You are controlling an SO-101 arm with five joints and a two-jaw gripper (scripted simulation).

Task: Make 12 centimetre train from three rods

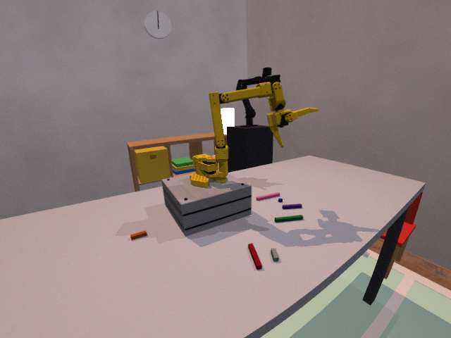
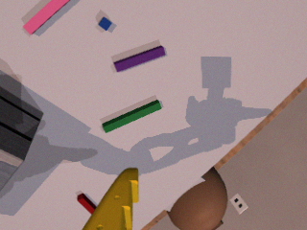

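Note:
My gripper (image 1: 297,125) is open and empty, held high in the air above the right part of the table. Below it lie a pink rod (image 1: 268,196), a small blue rod (image 1: 280,200), a purple rod (image 1: 292,205) and a green rod (image 1: 288,218), all flat and apart. A red rod (image 1: 254,255) and a grey rod (image 1: 275,254) lie nearer the front edge, side by side but apart. An orange rod (image 1: 138,234) lies far left. The wrist view shows the pink rod (image 2: 45,15), blue rod (image 2: 105,23), purple rod (image 2: 139,58), green rod (image 2: 131,117), part of the red rod (image 2: 86,203) and one yellow finger (image 2: 117,203).
The arm stands on a grey base block (image 1: 206,205) in the middle of the table. The curved table edge (image 1: 363,240) runs close to the right of the rods. A shelf (image 1: 170,161) and a black stand (image 1: 249,145) are behind the table.

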